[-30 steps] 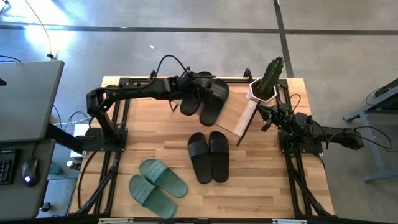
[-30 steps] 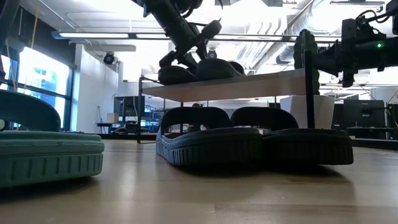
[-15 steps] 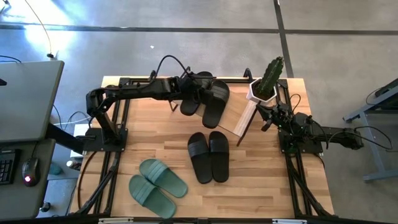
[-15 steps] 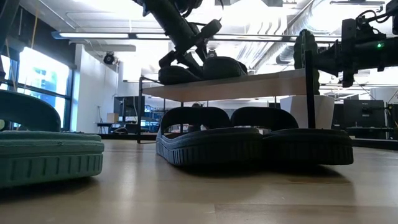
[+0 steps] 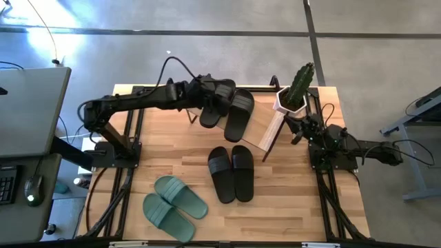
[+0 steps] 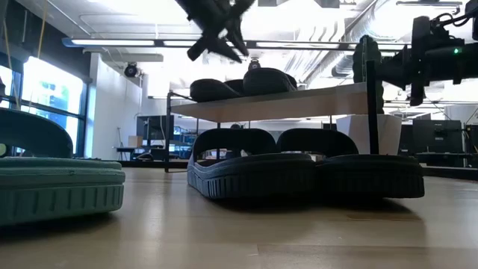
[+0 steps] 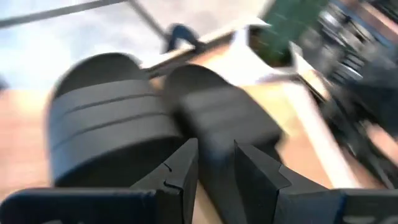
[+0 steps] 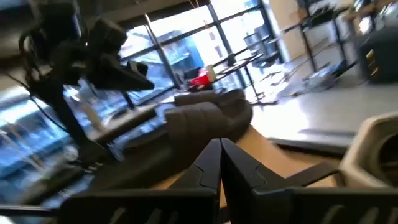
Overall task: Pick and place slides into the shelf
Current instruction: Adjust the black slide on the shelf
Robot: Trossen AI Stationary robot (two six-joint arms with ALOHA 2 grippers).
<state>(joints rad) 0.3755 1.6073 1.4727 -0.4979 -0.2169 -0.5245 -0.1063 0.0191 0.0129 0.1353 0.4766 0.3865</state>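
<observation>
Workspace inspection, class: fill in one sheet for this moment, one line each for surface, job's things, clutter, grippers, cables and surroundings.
Surface: wooden table, bare between the slides.
Job's things: black pair on the shelf; second black pair mid-table; green pair near the front edge.
Clutter: potted cactus at the shelf's right end.
Grippers: left gripper above the shelf pair, open, holding nothing; right gripper shut, waiting beside the cactus.
Cables: black cable looping over the left arm; more at the right base.
Surroundings: concrete floor; grey desk with mouse to the left.
</observation>
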